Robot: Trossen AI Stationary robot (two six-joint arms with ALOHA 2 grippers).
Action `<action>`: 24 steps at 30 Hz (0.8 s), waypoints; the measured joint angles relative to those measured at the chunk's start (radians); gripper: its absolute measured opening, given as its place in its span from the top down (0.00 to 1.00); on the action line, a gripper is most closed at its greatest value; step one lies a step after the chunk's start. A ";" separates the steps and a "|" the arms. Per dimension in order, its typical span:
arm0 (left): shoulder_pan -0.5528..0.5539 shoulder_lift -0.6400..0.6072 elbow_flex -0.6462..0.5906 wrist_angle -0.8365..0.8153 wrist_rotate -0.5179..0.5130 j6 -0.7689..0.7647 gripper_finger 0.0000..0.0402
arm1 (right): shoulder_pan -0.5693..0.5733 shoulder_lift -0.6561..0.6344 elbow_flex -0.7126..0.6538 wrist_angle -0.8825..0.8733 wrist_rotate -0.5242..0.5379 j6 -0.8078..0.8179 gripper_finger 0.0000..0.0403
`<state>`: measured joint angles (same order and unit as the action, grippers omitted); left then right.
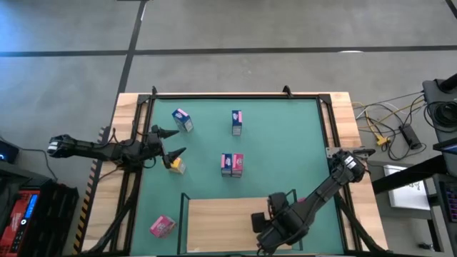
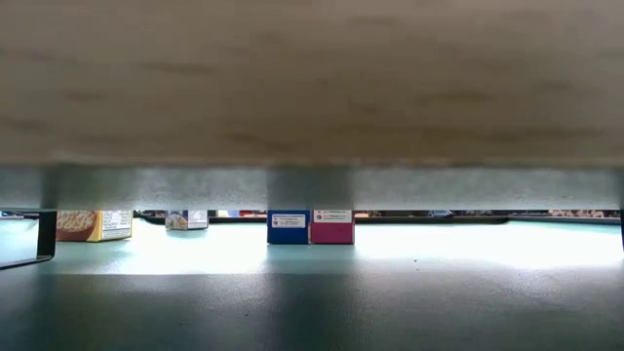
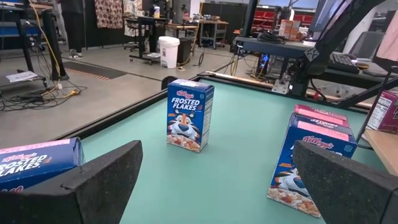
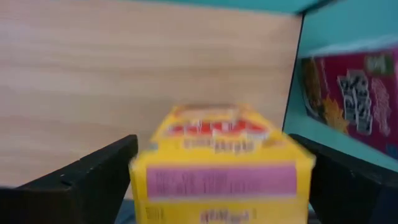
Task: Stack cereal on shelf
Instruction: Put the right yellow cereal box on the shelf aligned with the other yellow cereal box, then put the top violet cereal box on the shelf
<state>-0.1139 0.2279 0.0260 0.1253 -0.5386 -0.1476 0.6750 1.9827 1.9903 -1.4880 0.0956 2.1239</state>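
Note:
The shelf is a light-wood board [image 1: 218, 218] with dark posts at the near edge of the green mat [image 1: 285, 143]. My right gripper [image 1: 258, 221] is over the board, open around a yellow cereal box [image 4: 221, 165]. My left gripper [image 1: 176, 143] is open and empty at the mat's left side, well above it. A yellow box [image 1: 176, 166] lies beside its near finger. A blue box [image 1: 182, 120] lies to its far side. A blue box [image 3: 189, 115] stands upright farther on. A blue and a pink box [image 1: 232, 164] stand together mid-mat. A pink box [image 1: 162, 226] lies left of the shelf. My right gripper has the yellow box between its two open fingers, one on each of two opposite sides [image 4: 140, 180]. The box's printed face is toward the wrist camera, with the wooden board [image 4: 124, 74] right behind it. I cannot tell whether the box rests on the board.
The mat is framed by a dark rail [image 1: 235, 95] on a wooden table [image 1: 125, 114]. The low view looks under the shelf board [image 2: 312, 78] at boxes standing on the mat [image 2: 288, 226]. Cables and gear [image 1: 400, 128] lie off the table's right.

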 joint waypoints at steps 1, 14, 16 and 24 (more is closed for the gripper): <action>0.000 0.000 0.000 0.000 0.000 0.000 0.01 | -0.004 0.000 0.000 -0.004 0.011 -0.005 0.01; 0.000 0.000 0.000 0.000 0.000 0.000 0.01 | -0.136 -0.027 0.000 -0.054 0.105 -0.174 0.01; 0.000 0.000 0.000 0.000 0.000 0.000 0.01 | -0.176 -0.037 0.000 -0.047 0.116 -0.257 0.01; 0.000 0.002 0.000 0.000 0.000 0.000 0.01 | -0.360 -0.047 0.000 0.022 0.113 -0.780 0.01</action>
<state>-0.1139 0.2295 0.0257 0.1254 -0.5387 -0.1476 0.3147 1.9362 1.9907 -1.4662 0.2085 1.3443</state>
